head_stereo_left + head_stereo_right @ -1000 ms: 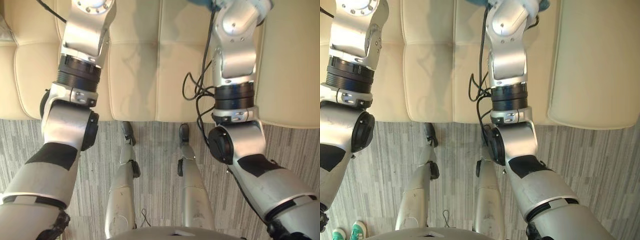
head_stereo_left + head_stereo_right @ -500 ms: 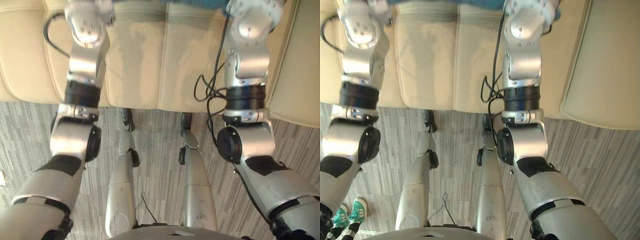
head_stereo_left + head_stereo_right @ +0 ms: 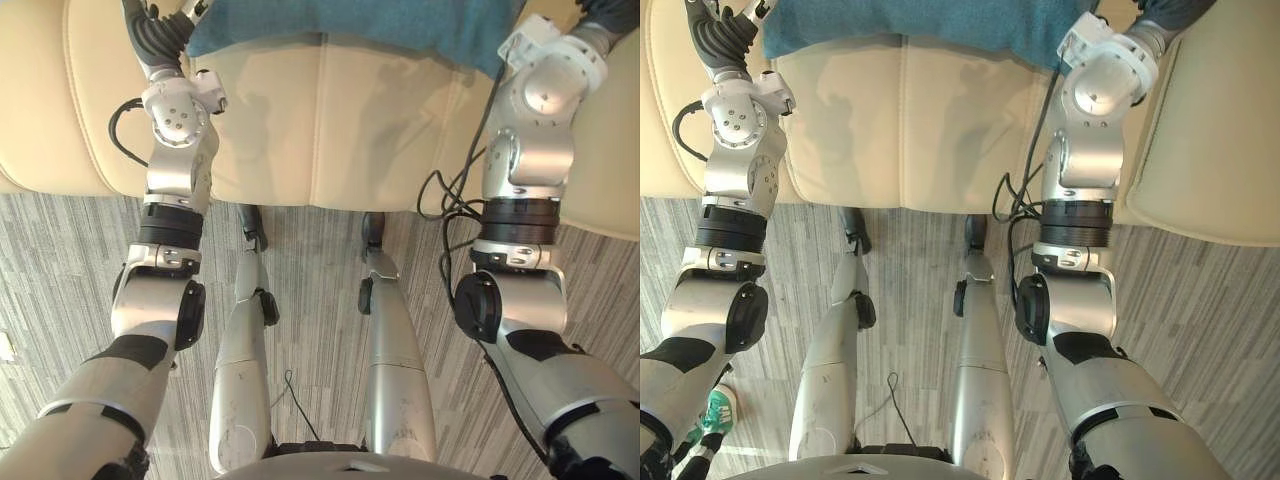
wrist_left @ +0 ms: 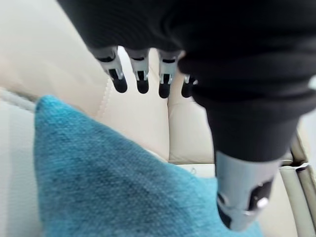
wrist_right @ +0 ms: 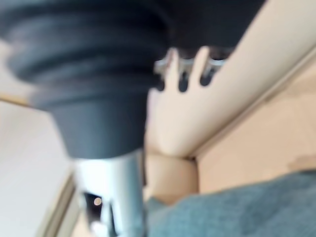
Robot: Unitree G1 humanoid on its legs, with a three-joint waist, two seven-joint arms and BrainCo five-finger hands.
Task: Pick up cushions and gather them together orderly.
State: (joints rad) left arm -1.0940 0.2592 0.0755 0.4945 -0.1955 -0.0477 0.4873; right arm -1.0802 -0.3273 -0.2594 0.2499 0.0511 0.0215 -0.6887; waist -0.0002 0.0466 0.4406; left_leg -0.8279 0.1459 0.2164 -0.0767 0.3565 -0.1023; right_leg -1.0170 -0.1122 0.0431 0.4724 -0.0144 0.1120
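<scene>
Cushion [image 3: 350, 25]: teal, coarse-woven, lying across the cream sofa [image 3: 290, 130] at the top centre of the head views. At upper left, the left hand [image 4: 140, 79] hovers just over one corner of it, fingers straight and clear of the cloth, holding nothing. At upper right, the right hand [image 5: 182, 76] hangs near the other end, fingers likewise loose and empty. It looks light, soft and squashy, not slippery. I'd grip both end edges, since a one-sided hold would probably let it sag.
</scene>
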